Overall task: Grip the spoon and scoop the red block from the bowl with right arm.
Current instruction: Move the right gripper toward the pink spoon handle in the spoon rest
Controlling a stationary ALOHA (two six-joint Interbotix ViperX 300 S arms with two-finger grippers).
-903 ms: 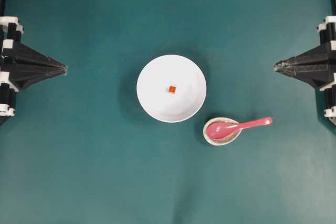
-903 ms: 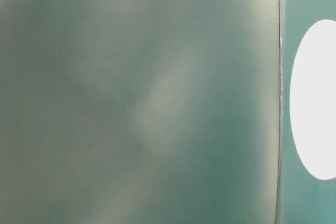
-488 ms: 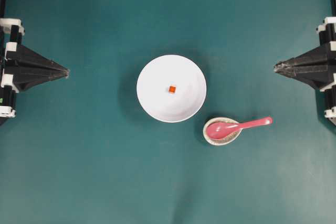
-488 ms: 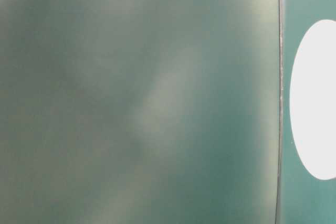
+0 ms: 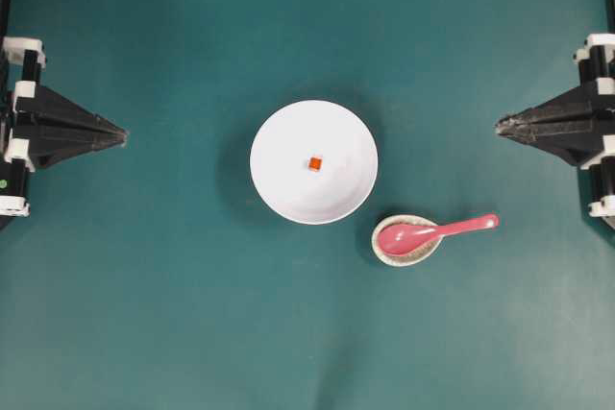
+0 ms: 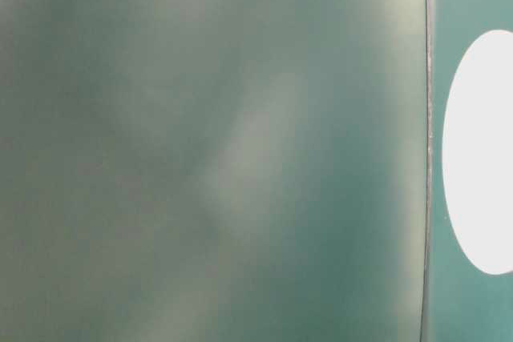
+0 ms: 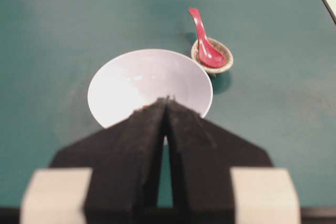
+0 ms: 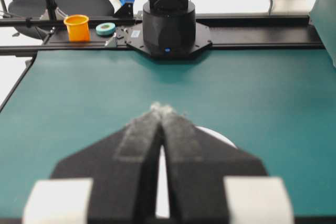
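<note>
Compared with the earlier overhead frames, the right gripper (image 5: pixel 502 124) sits very slightly further toward the table centre and its white wrist fittings have shifted a little; the left gripper (image 5: pixel 120 131) has changed in outline since the earliest frame, its body reading narrower now. The bowl, block, spoon and rest have not moved. No brand or legible writing is visible in any view. Nearest in the right wrist view, the right gripper's black fingers (image 8: pixel 137 145) meet at the tips with nothing between them; the left gripper's fingers (image 7: pixel 142 145) are likewise pressed together at the tips and hold nothing. Both grippers hang at opposite table edges, well apart from every object. The white bowl (image 5: pixel 279 189) stands at the centre of the green table (image 5: pixel 144 314), with the red block (image 5: pixel 314 162) lying near the middle of its floor. Just beside the bowl, on the right arm's side, the spoon (image 5: pixel 432 232) rests with its scoop in the speckled cream spoon rest (image 5: pixel 394 258), handle pointing toward the right arm. Beyond the table, the right wrist view shows the opposite arm's base (image 8: pixel 169 27), an orange cup (image 8: pixel 77 27) and a roll of teal tape (image 8: pixel 105 28).
</note>
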